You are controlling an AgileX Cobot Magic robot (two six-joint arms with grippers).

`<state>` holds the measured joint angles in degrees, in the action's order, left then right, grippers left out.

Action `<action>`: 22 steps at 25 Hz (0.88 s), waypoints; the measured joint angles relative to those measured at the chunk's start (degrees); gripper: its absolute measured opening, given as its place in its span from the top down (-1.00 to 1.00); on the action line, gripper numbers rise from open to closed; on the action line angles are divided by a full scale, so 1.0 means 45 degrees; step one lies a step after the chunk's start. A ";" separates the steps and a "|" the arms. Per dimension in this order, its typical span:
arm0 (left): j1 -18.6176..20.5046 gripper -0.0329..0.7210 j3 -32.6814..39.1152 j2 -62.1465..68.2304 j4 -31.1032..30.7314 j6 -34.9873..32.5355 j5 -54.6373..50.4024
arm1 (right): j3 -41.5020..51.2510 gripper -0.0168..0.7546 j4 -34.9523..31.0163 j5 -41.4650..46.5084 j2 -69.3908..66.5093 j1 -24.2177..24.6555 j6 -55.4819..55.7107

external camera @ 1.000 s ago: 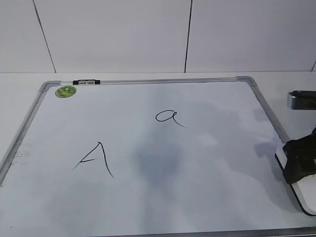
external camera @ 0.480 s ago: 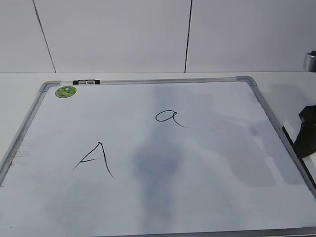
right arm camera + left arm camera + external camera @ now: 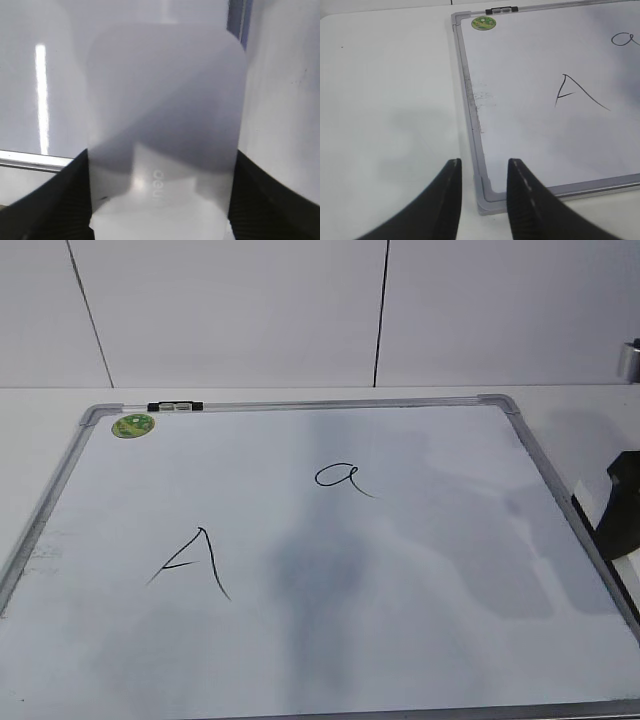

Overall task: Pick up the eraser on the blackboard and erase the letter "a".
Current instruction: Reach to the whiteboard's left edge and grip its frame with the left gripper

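Observation:
The blackboard [image 3: 300, 404] lies flat with the small cursive letter "a" [image 3: 340, 476] right of its middle. My right gripper [image 3: 625, 508] is at the board's right edge, shut on the eraser [image 3: 586, 503] and holding it just above the frame. In the right wrist view the white eraser [image 3: 165, 115] with small grey lettering fills the space between the two fingers of the right gripper [image 3: 161, 200]. My left gripper [image 3: 482, 167] is open and empty over the board's near left corner [image 3: 487, 197]. The letter "a" [image 3: 625, 39] shows partly at that view's right edge.
A larger capital "A" [image 3: 195, 560] is drawn at the board's left. A round green sticker [image 3: 133, 425] and a small black-and-clear marker [image 3: 174, 406] sit at the far left corner. White table [image 3: 385, 100] surrounds the board; a white wall stands behind.
My right gripper has lifted the eraser off the board's right edge and moved it up and to the right. Since half a second ago it has hardly moved.

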<state>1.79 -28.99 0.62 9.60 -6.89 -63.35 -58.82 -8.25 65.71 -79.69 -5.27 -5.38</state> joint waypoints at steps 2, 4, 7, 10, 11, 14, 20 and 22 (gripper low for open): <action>0.0000 0.28 0.0000 0.0000 0.0023 0.0000 0.0000 | 0.0000 -0.46 -0.0028 0.0000 0.0000 0.0000 0.0000; 0.0000 0.28 0.0000 0.0000 0.0049 0.0000 0.0000 | 0.0000 -0.46 -0.0033 0.0000 0.0000 0.0000 0.0000; 0.0000 0.28 0.0000 0.0000 0.0140 0.0000 0.0000 | 0.0000 -0.46 -0.0055 0.0000 0.0000 0.0000 0.0000; 0.0000 0.27 0.0000 0.0000 0.0307 0.0000 0.0000 | 0.0000 -0.46 -0.0055 0.0006 0.0000 0.0000 0.0000; 0.0000 0.25 0.0000 0.0000 0.0366 0.0000 0.0000 | 0.0000 -0.46 -0.0055 0.0006 0.0000 0.0000 -0.0016; 0.0000 0.15 -0.0160 0.0026 0.0388 0.0000 -0.0026 | 0.0000 -0.46 -0.0109 0.0006 0.0000 0.0000 -0.0016; 0.0000 -0.04 -0.1206 0.1170 0.0679 0.0000 -0.0026 | 0.0000 -0.46 -0.0188 0.0028 0.0000 0.0000 -0.0016; 0.0000 -0.05 -0.1497 0.2055 0.0900 0.0000 0.0015 | 0.0000 -0.46 -0.0188 0.0028 0.0000 0.0000 -0.0016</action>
<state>1.79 -35.73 9.87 13.65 -6.89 -63.28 -58.82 -9.10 65.84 -79.69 -5.27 -5.45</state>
